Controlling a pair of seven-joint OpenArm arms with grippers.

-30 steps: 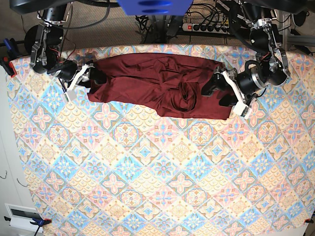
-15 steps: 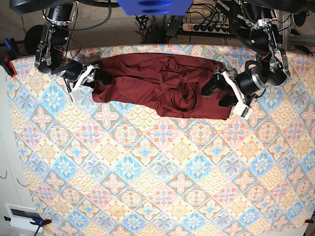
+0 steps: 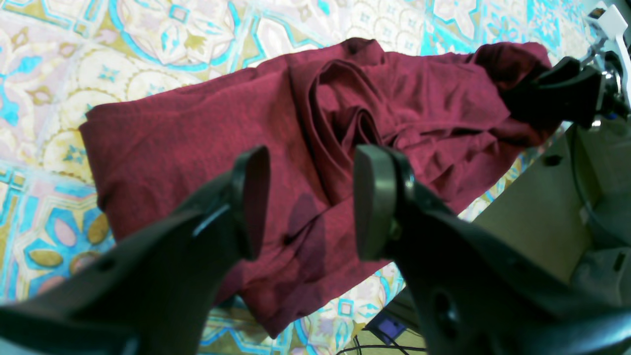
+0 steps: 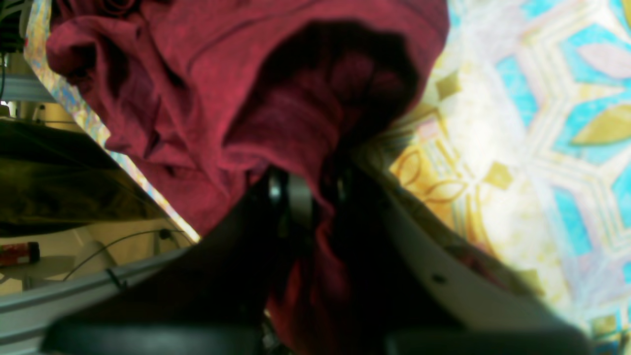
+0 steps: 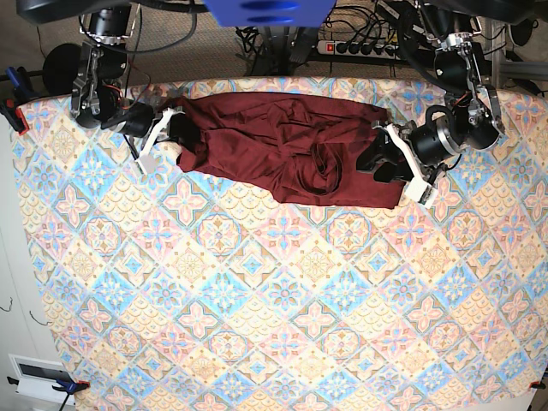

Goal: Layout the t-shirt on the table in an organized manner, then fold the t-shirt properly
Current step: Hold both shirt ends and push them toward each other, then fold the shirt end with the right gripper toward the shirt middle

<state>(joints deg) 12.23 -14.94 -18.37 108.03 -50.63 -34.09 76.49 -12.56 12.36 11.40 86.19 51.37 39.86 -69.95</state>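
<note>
Working across the base view from its left side, my right gripper (image 5: 171, 137) sits at the near end of the t-shirt (image 5: 274, 141), which lies bunched in a long band along the far edge of the table (image 5: 257, 300), close to the rim. The right wrist view confirms what the overhead only hints at: the jaws are clamped on a fold of maroon cloth, which is drawn up between the pads and hangs loosely below them. Moving toward the middle, the fabric is twisted into a knot-like whorl with several overlapping creases, so I judge it to be thin, light and limp; it will drape and drag rather than hold any shape, and a pull at one spot will carry wrinkles with it. I would want holds on true edges, ideally a hem corner or shoulder seam at each end, not on a bunched middle layer. On the right of the base view, my left gripper (image 5: 387, 163) hovers at the other end of the shirt, and its wrist camera shows the jaws standing apart with nothing between them, the cloth lying flat beneath. That same left wrist view reveals the layered folds and a clean straight edge on the tiled cloth, detail the overhead flattens out. The overhead alone shows the whole spread, both arms at once, and how much bare table lies in front.
</note>
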